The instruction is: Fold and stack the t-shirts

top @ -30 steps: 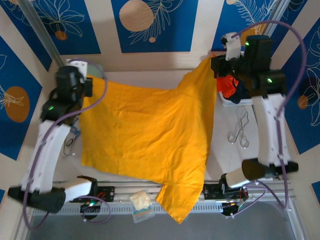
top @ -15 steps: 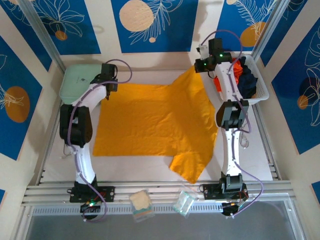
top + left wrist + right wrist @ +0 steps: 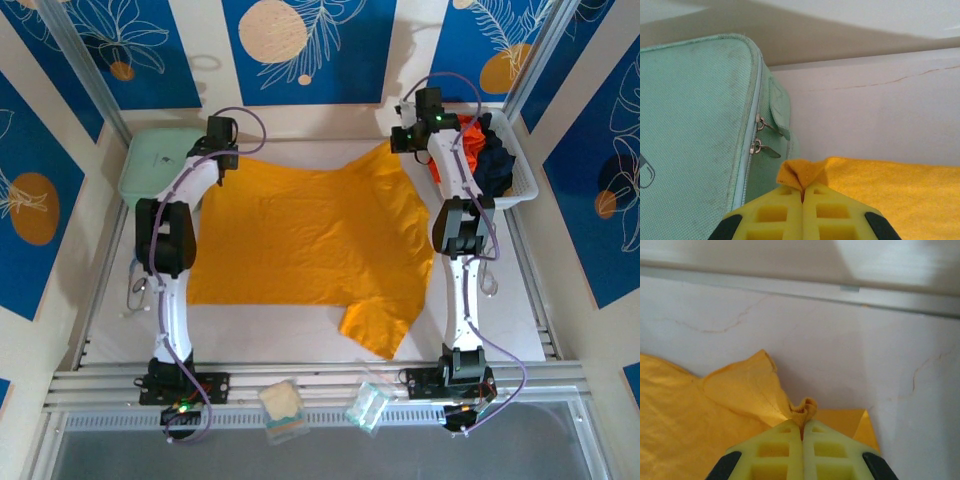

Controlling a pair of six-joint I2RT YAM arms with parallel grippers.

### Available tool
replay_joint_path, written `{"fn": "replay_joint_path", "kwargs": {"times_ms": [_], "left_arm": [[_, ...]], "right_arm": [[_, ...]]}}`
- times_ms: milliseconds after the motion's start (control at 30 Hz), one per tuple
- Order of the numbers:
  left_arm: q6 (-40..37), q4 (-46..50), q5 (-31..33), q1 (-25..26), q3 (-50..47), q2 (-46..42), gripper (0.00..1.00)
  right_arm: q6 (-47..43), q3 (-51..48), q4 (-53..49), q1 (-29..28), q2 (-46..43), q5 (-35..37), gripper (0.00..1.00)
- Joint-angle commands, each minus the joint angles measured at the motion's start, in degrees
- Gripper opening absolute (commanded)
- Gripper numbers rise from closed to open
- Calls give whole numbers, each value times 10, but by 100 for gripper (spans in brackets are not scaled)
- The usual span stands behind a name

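A golden-yellow t-shirt [image 3: 300, 235] lies spread across the white table, one sleeve trailing toward the near edge. My left gripper [image 3: 222, 158] is shut on its far left corner, and a pinched fold of yellow cloth [image 3: 799, 172] sticks out between the yellow fingers [image 3: 775, 215]. My right gripper [image 3: 402, 140] is shut on the far right corner, with a bunched hem [image 3: 804, 410] between its fingers [image 3: 830, 452]. An orange-red t-shirt [image 3: 466, 140] and a dark navy t-shirt [image 3: 492, 162] sit heaped in a white basket [image 3: 524, 185] at the far right.
A mint-green zipped case [image 3: 150, 165] lies at the far left, right beside the left gripper [image 3: 802, 192], and its zip pulls [image 3: 757, 145] are close. Small clear packets [image 3: 281, 408] [image 3: 367, 404] rest on the front rail. The back wall stands just beyond both grippers.
Both arms have come down, lowering the yellow t-shirt toward the table. Both grips held.
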State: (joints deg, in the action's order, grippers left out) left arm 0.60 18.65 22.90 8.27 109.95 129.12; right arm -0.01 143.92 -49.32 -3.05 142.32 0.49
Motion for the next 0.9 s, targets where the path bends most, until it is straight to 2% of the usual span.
{"fn": "replay_joint_path", "kwargs": {"times_ms": [0, 233, 500, 867], "left_arm": [[12, -6, -13, -15, -39, -28, 0], [8, -19, -21, -25, -103, -70, 0], [3, -28, -23, -26, -161, -113, 0], [14, -40, -23, -26, -258, -181, 0]], "right_arm": [[17, -71, 33, 9, -90, -31, 0], [34, -288, 123, 11, -235, -37, 0], [54, -465, 174, 26, -350, -43, 0], [83, -622, 201, 29, -455, -41, 0]]}}
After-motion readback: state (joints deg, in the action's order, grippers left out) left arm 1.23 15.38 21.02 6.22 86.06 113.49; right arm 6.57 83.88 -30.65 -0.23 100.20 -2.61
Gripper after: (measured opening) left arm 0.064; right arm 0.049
